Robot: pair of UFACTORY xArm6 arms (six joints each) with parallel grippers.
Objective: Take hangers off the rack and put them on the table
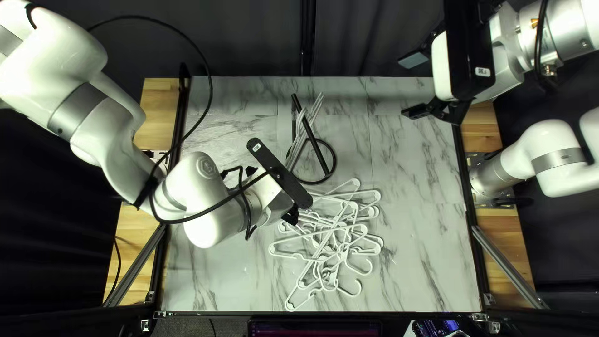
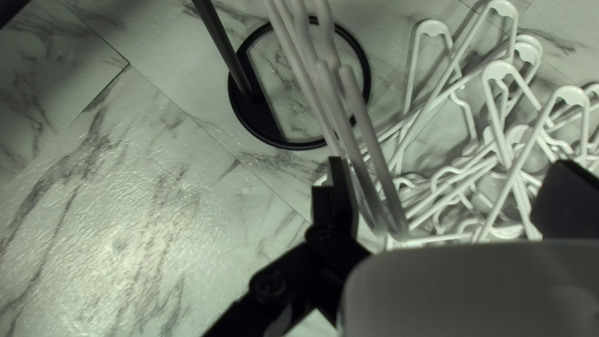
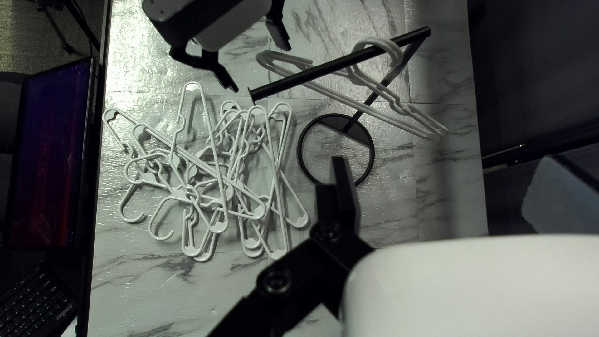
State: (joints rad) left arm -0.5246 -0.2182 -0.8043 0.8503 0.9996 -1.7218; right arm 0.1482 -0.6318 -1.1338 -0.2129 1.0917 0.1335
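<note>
Slim white hangers (image 2: 499, 70) lie in a tangled heap on the tabletop (image 1: 424, 249); a few more hang on the black rack (image 3: 312, 73). Left hand (image 1: 272, 193) and right hand (image 1: 432, 117) both stand open.

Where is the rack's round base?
In the right wrist view, the round base lies on the table beside the heap of hangers, on the side away from the monitor.

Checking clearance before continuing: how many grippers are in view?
2: left gripper beside the hangers on the rack; right gripper raised near the table's far-right corner in the top left view.
</note>
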